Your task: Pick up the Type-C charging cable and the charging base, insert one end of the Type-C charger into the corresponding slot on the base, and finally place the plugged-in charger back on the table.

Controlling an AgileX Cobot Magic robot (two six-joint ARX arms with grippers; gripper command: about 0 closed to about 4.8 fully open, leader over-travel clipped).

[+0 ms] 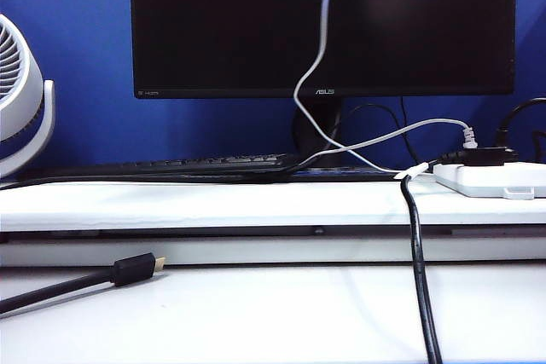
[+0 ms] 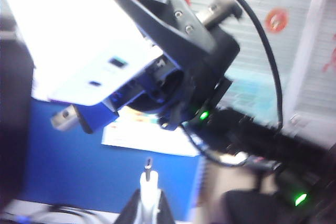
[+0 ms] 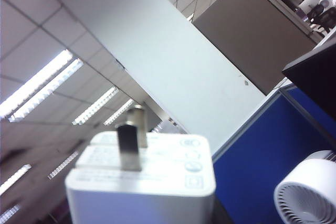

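Both arms are raised above the desk (image 1: 273, 313), out of the exterior view; only the white Type-C charging cable (image 1: 322, 36) shows there, hanging down from the top edge in front of the ASUS monitor (image 1: 324, 23) and trailing toward the white power strip (image 1: 495, 178) at the right.

In the left wrist view the left gripper (image 2: 148, 203) has its jaws closed on the cable's plug (image 2: 148, 182), whose small metal tip points up toward the charging base (image 2: 79, 40). The base is held in the right gripper (image 2: 178, 51), with its port face turned toward the plug; a green-lined port (image 2: 117, 62) and a darker slot (image 2: 95, 83) show on that face. Plug and base are still apart, and the picture is blurred. In the right wrist view the base (image 3: 142, 182) fills the lower part, its mains prongs (image 3: 131, 140) pointing up in the picture. The right jaws themselves are hidden there, but the left wrist view shows them clamped on the block.

The step in hand looks like alignment before insertion. To do it well, the plug's axis should be brought square to the port face and centred on the matching slot, which I take to be the darker one. The right arm should hold the base rigid while the left advances slowly and straight, so the flat tip does not skid across the plastic or bend the cable.
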